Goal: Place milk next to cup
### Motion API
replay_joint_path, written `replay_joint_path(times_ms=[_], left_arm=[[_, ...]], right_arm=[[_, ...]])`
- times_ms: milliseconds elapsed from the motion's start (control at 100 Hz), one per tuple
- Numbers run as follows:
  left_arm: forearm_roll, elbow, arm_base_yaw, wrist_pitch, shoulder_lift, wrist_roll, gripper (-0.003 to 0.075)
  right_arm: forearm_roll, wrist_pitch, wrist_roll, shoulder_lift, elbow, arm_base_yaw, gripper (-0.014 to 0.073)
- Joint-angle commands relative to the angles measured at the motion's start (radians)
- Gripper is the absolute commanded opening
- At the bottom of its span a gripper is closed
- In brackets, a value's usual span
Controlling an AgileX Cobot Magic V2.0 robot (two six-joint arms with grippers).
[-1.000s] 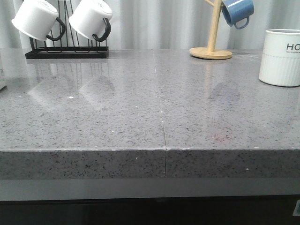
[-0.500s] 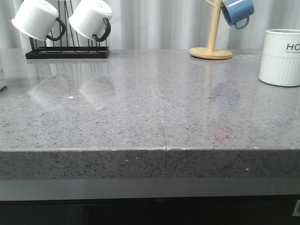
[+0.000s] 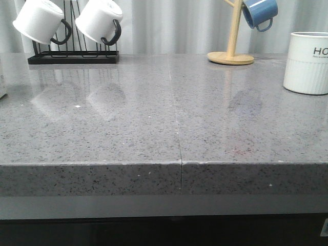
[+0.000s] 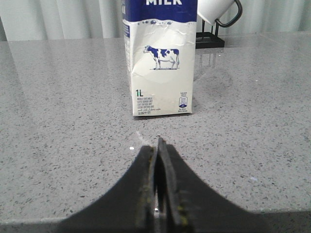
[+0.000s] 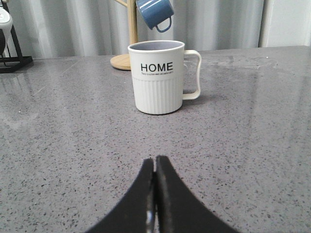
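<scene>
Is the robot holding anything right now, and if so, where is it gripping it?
Nothing is held. The left gripper is shut and empty, short of the milk; the right gripper is shut and empty, short of the cup.

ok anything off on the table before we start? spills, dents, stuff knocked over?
One thing: the milk carton has a dented, creased front panel around the cow picture. It stands upright, and no spill shows around it. The cup is upright and looks intact. Both sets of fingers, left and right, are closed and hold nothing.
</scene>
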Motion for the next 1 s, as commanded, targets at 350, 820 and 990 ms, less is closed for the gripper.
replay_joint_path(times_ms=[350, 820, 990], left_arm=[[-0.002, 0.041, 0.003, -0.079, -0.031, -0.004, -0.0021], [-0.002, 0.041, 0.003, -0.079, -0.031, -0.004, -0.0021], [-0.002, 0.041, 0.003, -0.079, -0.031, -0.004, -0.0021]], right_arm=[[-0.011, 0.293, -0.007, 0.117, -0.383, -0.008, -0.0068], [-0.01, 0.092, -0.007, 0.47, -0.451, -0.008, 0.0212], [-0.015, -0.067, -0.007, 0.61, -0.451, -0.009, 0.0311]])
